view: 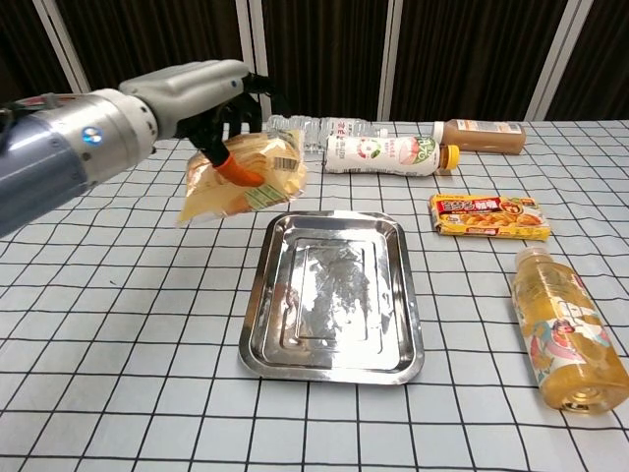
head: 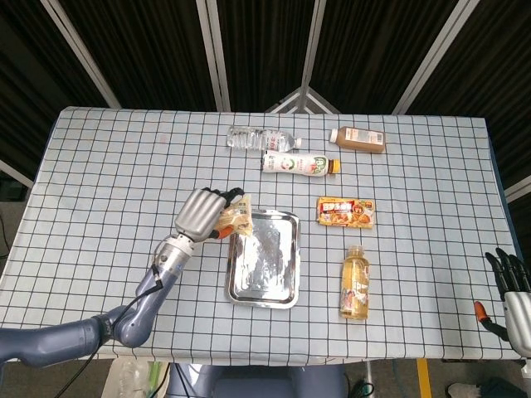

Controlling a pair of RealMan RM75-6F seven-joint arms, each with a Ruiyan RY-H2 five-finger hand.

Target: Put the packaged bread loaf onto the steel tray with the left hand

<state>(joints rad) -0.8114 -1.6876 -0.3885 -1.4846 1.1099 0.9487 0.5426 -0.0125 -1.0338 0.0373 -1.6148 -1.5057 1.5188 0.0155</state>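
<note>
The packaged bread loaf [head: 236, 217] [view: 248, 172] is a yellow plastic bag, held in the air by my left hand [head: 202, 212] [view: 201, 90]. It hangs tilted just left of the steel tray's far left corner. The steel tray [head: 264, 257] [view: 334, 294] lies flat and bare at the table's middle. My right hand [head: 514, 294] shows at the lower right edge of the head view, off the table, fingers apart and holding nothing.
A clear water bottle [head: 255, 138], a white drink bottle [head: 297, 163] and a brown bottle [head: 358, 139] lie at the back. A snack packet [head: 346, 211] [view: 488, 215] and a yellow juice bottle [head: 355, 283] [view: 568, 326] lie right of the tray.
</note>
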